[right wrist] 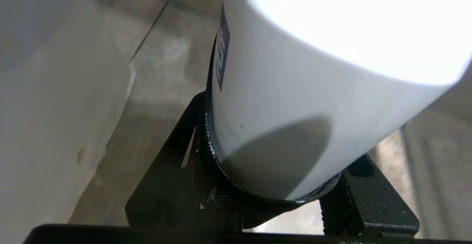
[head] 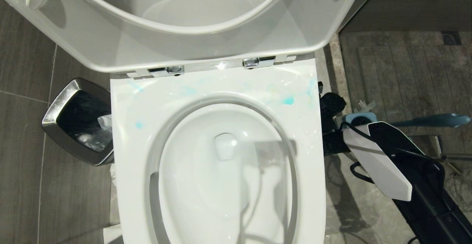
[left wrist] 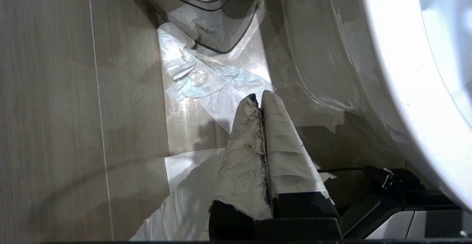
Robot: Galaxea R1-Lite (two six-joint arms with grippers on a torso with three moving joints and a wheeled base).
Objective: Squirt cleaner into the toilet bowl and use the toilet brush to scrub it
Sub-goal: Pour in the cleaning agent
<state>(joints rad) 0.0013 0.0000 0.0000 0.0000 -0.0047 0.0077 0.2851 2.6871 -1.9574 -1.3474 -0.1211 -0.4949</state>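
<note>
Head view: toilet bowl (head: 217,170) open, seat up; cleaner (head: 287,100) smeared turquoise on rear rim. Brush (head: 431,120) stands in its holder right of bowl. Right gripper (right wrist: 274,196) clamps a white bottle (right wrist: 295,107). Left gripper (left wrist: 260,102) closed, empty, near bin (left wrist: 206,0).

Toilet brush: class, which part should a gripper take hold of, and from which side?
Probably the slim teal handle of the toilet brush, mid-length, from the side with jaws across it: it rises from its holder, bare up to the flattened end. The right gripper must first free itself; it is shut on a white bottle.
</note>
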